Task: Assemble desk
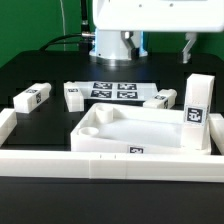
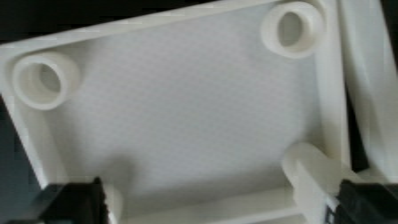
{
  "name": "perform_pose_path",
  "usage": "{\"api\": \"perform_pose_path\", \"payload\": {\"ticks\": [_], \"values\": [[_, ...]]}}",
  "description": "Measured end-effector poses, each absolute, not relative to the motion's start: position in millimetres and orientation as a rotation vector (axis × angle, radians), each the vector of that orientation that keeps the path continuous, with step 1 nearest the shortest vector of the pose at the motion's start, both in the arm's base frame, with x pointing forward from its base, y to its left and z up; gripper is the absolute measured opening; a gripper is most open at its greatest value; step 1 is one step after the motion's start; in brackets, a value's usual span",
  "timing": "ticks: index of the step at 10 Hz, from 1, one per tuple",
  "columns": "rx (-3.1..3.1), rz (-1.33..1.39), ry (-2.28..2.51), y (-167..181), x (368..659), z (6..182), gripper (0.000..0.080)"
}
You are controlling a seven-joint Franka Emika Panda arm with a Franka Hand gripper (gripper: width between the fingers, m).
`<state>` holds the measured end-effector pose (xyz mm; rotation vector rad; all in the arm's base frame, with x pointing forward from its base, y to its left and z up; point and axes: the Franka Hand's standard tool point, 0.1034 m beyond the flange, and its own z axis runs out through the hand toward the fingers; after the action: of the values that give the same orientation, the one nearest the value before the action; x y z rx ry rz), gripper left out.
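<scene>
Gripper [image 2: 196, 195] hovered spread and empty above the tabletop [image 1: 130, 128], which lay sockets-up on the bench [image 1: 35, 68]; one leg [image 1: 194, 108] stood upright at a corner, apparently fitted, while three loose legs [image 1: 32, 98] awaited installation.

Tabletop [image 1: 140, 130] & legs [image 1: 194, 104]: white plastic, smooth, mostly matt w/ a faint sheen on edges; in the wrist view the tabletop [image 2: 178, 110] floor reads even & dull, no hard highlights. Barrier wall [image 1: 60, 160] looks like the same smooth white plastic; marker board [image 1: 112, 91] is a thin matt white sheet w/ black print, material unclear. Table [image 1: 30, 65] is black & matt; arm [image 1: 120, 15] shell is white, smooth, slightly glossy.
</scene>
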<state>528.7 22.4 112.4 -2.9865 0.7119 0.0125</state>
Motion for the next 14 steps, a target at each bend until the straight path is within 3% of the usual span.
{"api": "perform_pose_path", "payload": {"ticks": [2,6,10,14], "values": [[-2.986,0.004,0.722,26,525,95.5,0.0649],[-2.984,0.079,0.715,23,522,95.8,0.0649],[-2.881,0.442,0.746,18,498,77.7,0.0649],[-2.787,0.806,0.718,15,491,73.9,0.0649]]}}
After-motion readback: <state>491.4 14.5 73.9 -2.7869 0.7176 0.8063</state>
